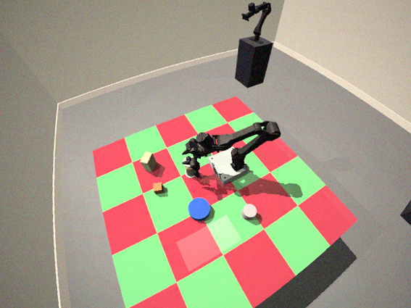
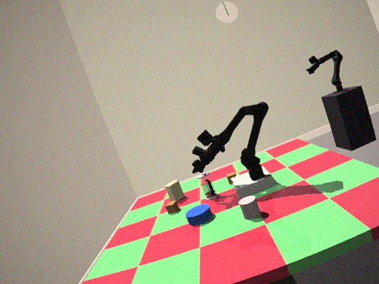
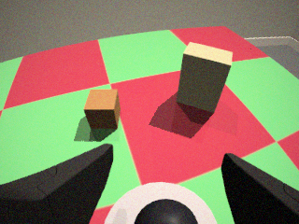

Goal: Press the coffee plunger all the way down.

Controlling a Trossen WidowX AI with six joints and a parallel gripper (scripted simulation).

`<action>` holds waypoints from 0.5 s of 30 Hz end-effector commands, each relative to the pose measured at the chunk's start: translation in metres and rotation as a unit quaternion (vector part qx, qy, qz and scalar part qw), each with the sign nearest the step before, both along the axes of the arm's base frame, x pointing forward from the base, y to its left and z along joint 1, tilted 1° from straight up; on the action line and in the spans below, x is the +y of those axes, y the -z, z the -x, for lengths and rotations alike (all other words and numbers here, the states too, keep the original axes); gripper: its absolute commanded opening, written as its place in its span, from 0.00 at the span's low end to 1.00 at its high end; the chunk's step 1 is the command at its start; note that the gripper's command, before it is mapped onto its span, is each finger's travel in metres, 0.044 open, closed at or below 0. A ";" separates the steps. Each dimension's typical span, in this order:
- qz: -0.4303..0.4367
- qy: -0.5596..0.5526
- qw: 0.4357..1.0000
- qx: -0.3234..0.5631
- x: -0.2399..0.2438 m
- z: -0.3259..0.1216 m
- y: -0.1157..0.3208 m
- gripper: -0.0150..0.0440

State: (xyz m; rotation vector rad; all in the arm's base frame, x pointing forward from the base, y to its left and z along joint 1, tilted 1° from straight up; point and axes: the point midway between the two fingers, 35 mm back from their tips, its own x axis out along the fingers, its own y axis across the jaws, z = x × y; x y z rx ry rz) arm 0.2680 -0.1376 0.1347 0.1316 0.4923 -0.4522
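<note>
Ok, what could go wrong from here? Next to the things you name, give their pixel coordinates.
Gripper (image 1: pixel 185 156) (image 2: pixel 197 171) (image 3: pixel 168 157) is open, fingers on either side of the black knob (image 3: pixel 165 215). Possible risks:
1. Retreating off-line, a finger could clip the knob and tip the coffee press (image 1: pixel 190 172) (image 2: pixel 205 186).
2. Swinging low and outward, it might knock the tall cream block (image 1: pixel 147 161) (image 2: pixel 174 191) (image 3: pixel 205 79), standing just beyond.
</note>
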 end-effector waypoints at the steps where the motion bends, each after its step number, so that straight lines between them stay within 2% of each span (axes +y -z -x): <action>1: 0.000 0.000 1.000 0.000 0.000 0.000 0.000 0.90; 3: 0.000 0.000 1.000 0.000 0.000 0.000 0.000 0.99; 4: 0.000 0.000 1.000 0.000 0.000 0.000 0.000 1.00; 9: -0.001 0.000 1.000 0.001 0.000 0.002 -0.012 1.00; 15: -0.006 0.002 1.000 0.006 0.009 0.023 -0.072 1.00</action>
